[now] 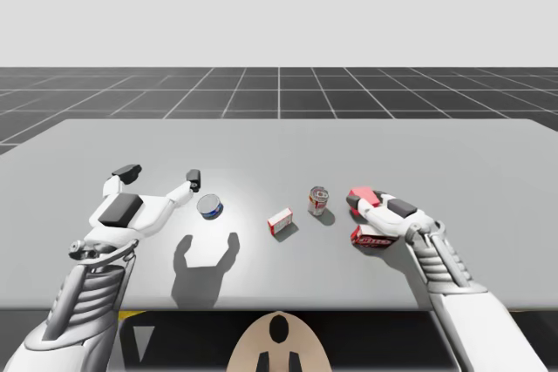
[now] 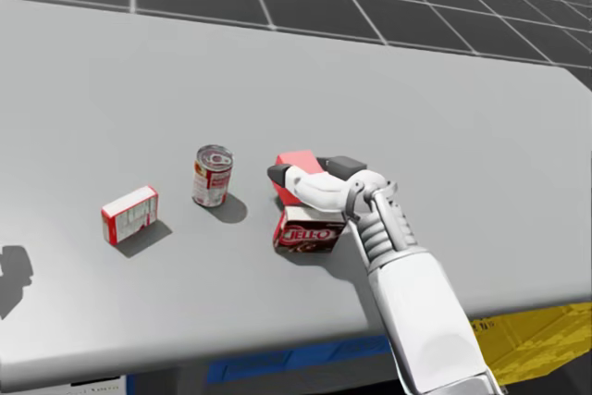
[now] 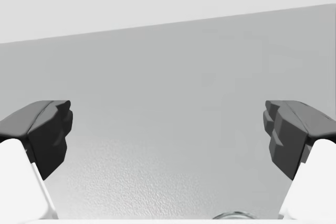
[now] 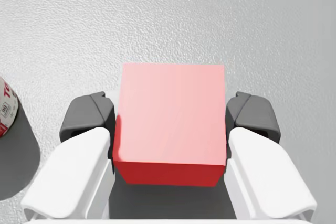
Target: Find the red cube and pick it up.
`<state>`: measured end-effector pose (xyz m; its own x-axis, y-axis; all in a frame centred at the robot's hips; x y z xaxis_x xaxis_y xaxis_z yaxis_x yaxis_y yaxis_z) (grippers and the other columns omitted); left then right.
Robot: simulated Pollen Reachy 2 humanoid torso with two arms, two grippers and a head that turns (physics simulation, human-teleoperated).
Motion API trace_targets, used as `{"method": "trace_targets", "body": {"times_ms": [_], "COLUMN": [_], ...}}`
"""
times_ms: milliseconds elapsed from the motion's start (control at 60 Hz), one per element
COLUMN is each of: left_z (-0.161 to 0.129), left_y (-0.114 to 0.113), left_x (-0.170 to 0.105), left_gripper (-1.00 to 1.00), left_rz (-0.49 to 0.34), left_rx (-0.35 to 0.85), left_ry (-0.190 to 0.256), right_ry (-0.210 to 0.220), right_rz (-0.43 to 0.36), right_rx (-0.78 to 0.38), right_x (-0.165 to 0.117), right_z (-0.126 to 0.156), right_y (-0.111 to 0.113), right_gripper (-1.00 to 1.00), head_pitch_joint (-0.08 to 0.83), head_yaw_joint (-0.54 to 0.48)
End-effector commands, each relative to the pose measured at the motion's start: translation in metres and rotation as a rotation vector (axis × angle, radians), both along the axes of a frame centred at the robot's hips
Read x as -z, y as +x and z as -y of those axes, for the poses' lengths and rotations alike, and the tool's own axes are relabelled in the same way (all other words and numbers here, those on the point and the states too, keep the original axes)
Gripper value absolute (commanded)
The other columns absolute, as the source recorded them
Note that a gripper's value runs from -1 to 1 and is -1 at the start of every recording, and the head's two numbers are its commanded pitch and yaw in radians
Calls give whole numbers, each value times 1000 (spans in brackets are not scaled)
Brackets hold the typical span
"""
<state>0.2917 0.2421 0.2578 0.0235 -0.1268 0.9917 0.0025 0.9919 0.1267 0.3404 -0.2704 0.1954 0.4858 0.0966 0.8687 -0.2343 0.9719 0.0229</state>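
Left of centre in the high view, left gripper (image 1: pixel 161 176) hung above the table (image 1: pixel 279 141), spread wide with nothing between its glossy white fingers and matte dark pads (image 3: pixel 50 132); its shadow fell on the surface lower in the frame. Just right of it lay a low round blue can (image 1: pixel 209 206). At frame centre sat a small white-and-red box (image 1: pixel 280 221), then an upright red-and-white can (image 1: pixel 318 200) with a metal top. Right of that can was the red cube (image 4: pixel 170 129), smooth and plain-faced, clamped by right gripper (image 4: pixel 168 113), both dark pads pressed on opposite sides; couldn't tell whether it was off the table. A flat dark-red box (image 1: pixel 373 237) lay beside that wrist. Table was matte grey, finely grained; a dark gridded floor lay behind, under a blank pale backdrop.
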Motion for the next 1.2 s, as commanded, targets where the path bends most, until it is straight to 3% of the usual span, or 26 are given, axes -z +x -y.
{"method": "trace_targets", "body": {"times_ms": [17, 117, 367, 633, 767, 933, 1200], "left_z": [0, 0, -1, -1, -2, -2, -3], "left_y": [0, 0, 0, -1, 0, 0, 0], "left_x": [0, 0, 0, 0, -1, -1, -1], "left_gripper": [-1000, -1000, -1000, -1000, -1000, -1000, -1000], "left_rz": [-2, -2, -3, -3, -3, -3, -2], "left_rx": [-1, -1, -6, -8, -9, -9, -12], "left_ry": [1, 2, 0, -4, -4, -7, -9], "right_ry": [-14, -16, -3, -11, -12, 25, 31], "right_rz": [-35, -36, -43, -5, 69, 192, 438], "right_rx": [1, 0, 1, -3, -5, 10, -15], "right_x": [12, 14, 19, 5, -26, -83, -197], "right_z": [1, 2, 2, 2, 1, 3, -10], "right_y": [-2, -2, -4, -6, -5, -2, -16], "right_gripper": [1000, 1000, 1000, 1000, 1000, 1000, 1000], "head_pitch_joint": [615, 573, 354, 297, 298, 299, 303], "head_yaw_joint": [-369, -366, -367, -382, -387, -385, -385]}}
